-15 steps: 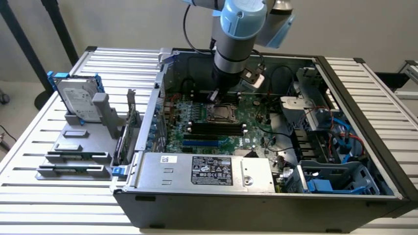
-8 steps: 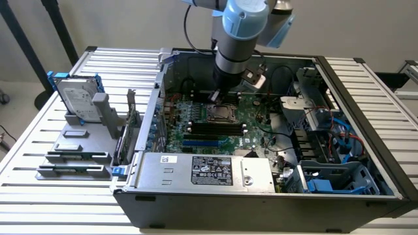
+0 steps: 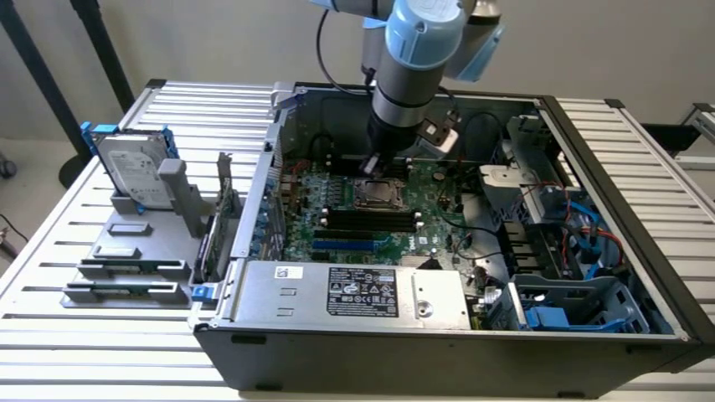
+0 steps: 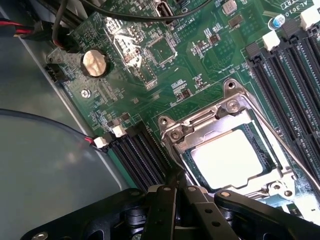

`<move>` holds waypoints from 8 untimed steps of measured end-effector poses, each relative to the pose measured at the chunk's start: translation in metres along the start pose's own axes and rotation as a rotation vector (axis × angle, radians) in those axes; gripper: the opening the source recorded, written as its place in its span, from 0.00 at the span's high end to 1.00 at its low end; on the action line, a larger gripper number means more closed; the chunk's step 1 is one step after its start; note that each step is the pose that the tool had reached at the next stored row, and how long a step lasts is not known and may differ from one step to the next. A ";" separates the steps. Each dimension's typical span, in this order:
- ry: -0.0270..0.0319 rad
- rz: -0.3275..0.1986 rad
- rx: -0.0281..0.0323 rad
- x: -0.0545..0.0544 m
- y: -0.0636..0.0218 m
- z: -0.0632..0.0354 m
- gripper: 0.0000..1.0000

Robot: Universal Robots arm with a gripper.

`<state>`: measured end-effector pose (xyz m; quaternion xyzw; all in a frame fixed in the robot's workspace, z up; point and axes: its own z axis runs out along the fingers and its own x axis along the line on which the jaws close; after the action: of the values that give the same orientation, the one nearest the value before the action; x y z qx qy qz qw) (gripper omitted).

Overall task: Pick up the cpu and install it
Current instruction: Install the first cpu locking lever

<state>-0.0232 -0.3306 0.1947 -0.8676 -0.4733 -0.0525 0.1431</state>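
Observation:
The cpu (image 4: 229, 159), a small square chip with a shiny silver top, lies flat in the motherboard socket, with the metal socket frame (image 4: 200, 126) around it. In the exterior view the cpu (image 3: 378, 193) sits in the middle of the open computer case (image 3: 625, 251). My gripper (image 4: 176, 176) is shut with nothing between its fingers. Its tip rests at the edge of the socket frame, right beside the chip. From outside, the gripper (image 3: 373, 170) hangs at a slight tilt over the socket on the blue-grey arm.
A hard drive in a blue bracket (image 3: 132, 172) and a grey fixture (image 3: 123, 289) stand outside the case at the exterior view's left. Black memory slots (image 3: 363, 219), a power supply (image 3: 347, 293), cables (image 3: 470, 134) and the thin socket lever (image 4: 280, 142) surround the socket.

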 end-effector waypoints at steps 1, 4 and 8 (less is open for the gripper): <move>0.0000 0.000 0.0000 0.000 0.0007 0.0000 0.89; -0.0003 0.000 0.0003 0.001 0.0030 -0.0001 0.89; -0.0001 0.000 0.0002 0.003 0.0059 0.0000 0.89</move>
<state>-0.0167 -0.3312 0.1942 -0.8676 -0.4733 -0.0524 0.1432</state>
